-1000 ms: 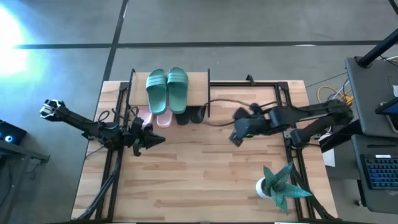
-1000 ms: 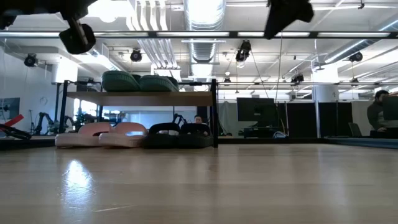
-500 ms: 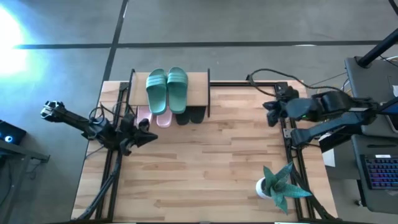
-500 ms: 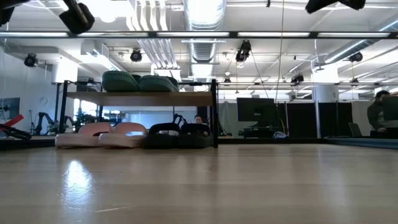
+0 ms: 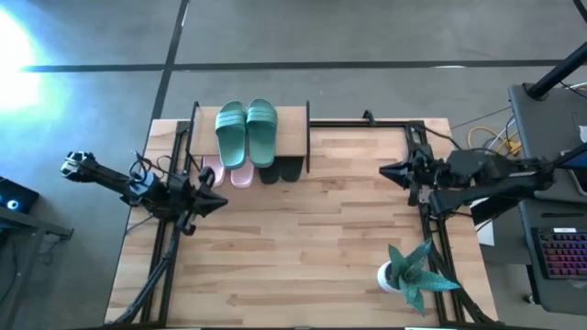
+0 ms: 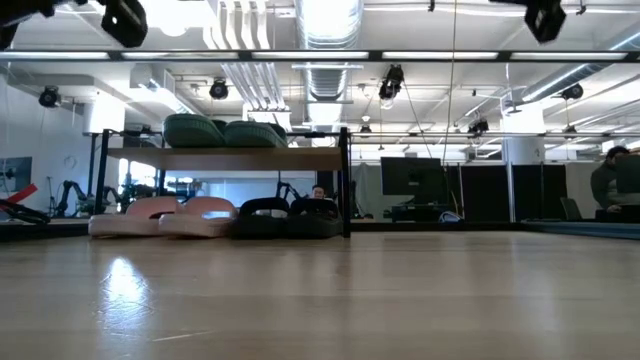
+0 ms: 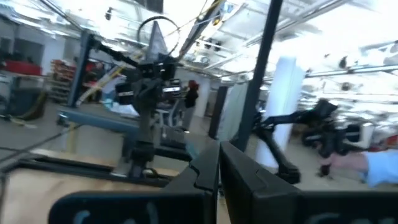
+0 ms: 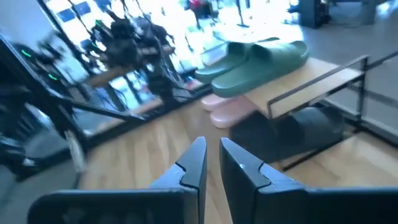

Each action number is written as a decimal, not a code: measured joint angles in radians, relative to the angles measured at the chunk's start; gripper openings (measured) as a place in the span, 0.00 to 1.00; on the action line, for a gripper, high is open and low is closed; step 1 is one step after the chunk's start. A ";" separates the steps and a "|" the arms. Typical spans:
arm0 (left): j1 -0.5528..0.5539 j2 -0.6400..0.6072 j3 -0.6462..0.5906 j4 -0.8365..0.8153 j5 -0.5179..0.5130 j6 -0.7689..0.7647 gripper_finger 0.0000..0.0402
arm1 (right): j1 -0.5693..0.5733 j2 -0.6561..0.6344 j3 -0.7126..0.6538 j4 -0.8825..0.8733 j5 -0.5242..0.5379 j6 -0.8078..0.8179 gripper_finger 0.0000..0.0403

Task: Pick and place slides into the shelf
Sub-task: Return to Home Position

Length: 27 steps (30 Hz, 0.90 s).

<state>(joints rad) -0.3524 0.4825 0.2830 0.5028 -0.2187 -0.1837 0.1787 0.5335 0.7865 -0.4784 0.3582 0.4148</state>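
Since one second ago the right gripper (image 5: pixel 383 170) has pulled back from the middle of the large wooden table with black side rails (image 5: pixel 312 257) to its right rail. The left gripper (image 5: pixel 220 201) has also moved a little back toward the left rail.

Now the right gripper hangs over the right rail, pointing toward the shelf but well apart from it. Its wrist view shows its two dark fingers (image 8: pixel 194 163) with only a narrow gap between them, holding nothing. The left gripper is near the left edge of the table, just in front of the shelf's left end. Its fingers (image 7: pixel 205 171) are almost touching, and also empty.

The low small shelf with a light wooden top board and thin black frame (image 5: pixel 292 128) stands at the back of the table, left of the middle. The pair of green rubber slides (image 5: pixel 246 133) lies side by side on the top board. Under the board, on the table, one row — the pale pink pair (image 6: pixel 165 215) at the left, the black pair (image 6: pixel 285 215) at the right, touching each other. A green spiky potted plant (image 5: pixel 411 270) stands near the right front corner.
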 joint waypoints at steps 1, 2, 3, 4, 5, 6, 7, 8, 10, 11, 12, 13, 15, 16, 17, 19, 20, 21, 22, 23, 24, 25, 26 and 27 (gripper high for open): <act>0.000 -0.005 -0.024 0.025 0.013 -0.016 0.00 | -0.001 -0.031 -0.049 0.039 -0.006 0.012 0.09; 0.000 -0.010 -0.050 0.062 0.035 -0.029 0.00 | 0.000 -0.063 -0.096 0.083 -0.030 0.020 0.09; 0.000 -0.014 -0.074 0.107 0.052 -0.037 0.00 | 0.000 -0.092 -0.139 0.126 -0.063 0.023 0.09; 0.000 -0.016 -0.099 0.158 0.068 -0.038 0.00 | 0.000 -0.118 -0.177 0.177 -0.099 0.023 0.09; 0.000 -0.016 -0.121 0.198 0.080 -0.035 0.00 | 0.000 -0.140 -0.211 0.220 -0.133 0.017 0.09; -0.001 -0.017 -0.141 0.217 0.081 -0.027 0.00 | 0.000 -0.163 -0.242 0.256 -0.159 0.008 0.09; 0.000 -0.017 -0.162 0.235 0.073 -0.017 0.00 | 0.000 -0.183 -0.272 0.287 -0.178 0.003 0.09; 0.000 -0.022 -0.180 0.246 0.047 -0.015 0.00 | 0.000 -0.200 -0.297 0.314 -0.182 -0.001 0.09; 0.008 -0.041 -0.209 0.249 -0.020 -0.020 0.00 | -0.003 -0.227 -0.342 0.344 -0.182 -0.004 0.09; 0.014 -0.048 -0.221 0.249 -0.037 -0.024 0.00 | -0.003 -0.235 -0.361 0.350 -0.182 -0.001 0.09; 0.020 -0.055 -0.232 0.249 -0.046 -0.026 0.00 | -0.003 -0.242 -0.377 0.352 -0.182 0.004 0.09; 0.030 -0.064 -0.241 0.249 -0.045 -0.030 0.00 | -0.003 -0.248 -0.393 0.350 -0.183 0.009 0.09; 0.054 -0.086 -0.255 0.248 -0.044 -0.044 0.00 | -0.003 -0.256 -0.419 0.352 -0.183 0.027 0.09; 0.069 -0.098 -0.260 0.247 -0.044 -0.045 0.00 | -0.003 -0.262 -0.434 0.354 -0.183 0.032 0.09; 0.087 -0.108 -0.262 0.245 -0.044 -0.046 0.00 | -0.007 -0.269 -0.449 0.355 -0.183 0.037 0.09; 0.132 -0.127 -0.271 0.246 -0.025 -0.063 0.00 | -0.024 -0.285 -0.476 0.362 -0.186 0.052 0.09; 0.160 -0.138 -0.274 0.235 0.002 -0.083 0.00 | -0.036 -0.296 -0.488 0.366 -0.190 0.058 0.09; 0.191 -0.147 -0.274 0.229 0.049 -0.112 0.00 | -0.052 -0.309 -0.501 0.380 -0.205 0.059 0.09; 0.225 -0.158 -0.274 0.202 0.106 -0.151 0.00 | -0.070 -0.321 -0.516 0.406 -0.229 0.058 0.09; 0.258 -0.166 -0.274 0.173 0.168 -0.187 0.00 | -0.088 -0.333 -0.527 0.432 -0.259 0.052 0.09; 0.288 -0.170 -0.274 0.140 0.231 -0.218 0.00 | -0.109 -0.346 -0.536 0.450 -0.289 0.046 0.09; 0.313 -0.175 -0.274 0.118 0.279 -0.239 0.00 | -0.127 -0.354 -0.541 0.460 -0.313 0.040 0.09; 0.333 -0.181 -0.274 0.112 0.312 -0.253 0.00 | -0.144 -0.358 -0.541 0.464 -0.330 0.037 0.09; 0.345 -0.187 -0.274 0.095 0.329 -0.256 0.00 | -0.158 -0.362 -0.541 0.459 -0.338 0.033 0.09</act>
<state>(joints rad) -0.0079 0.2957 0.0090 0.5980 0.1108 -0.4392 0.0208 0.1720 0.2451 -0.0192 0.0206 0.4483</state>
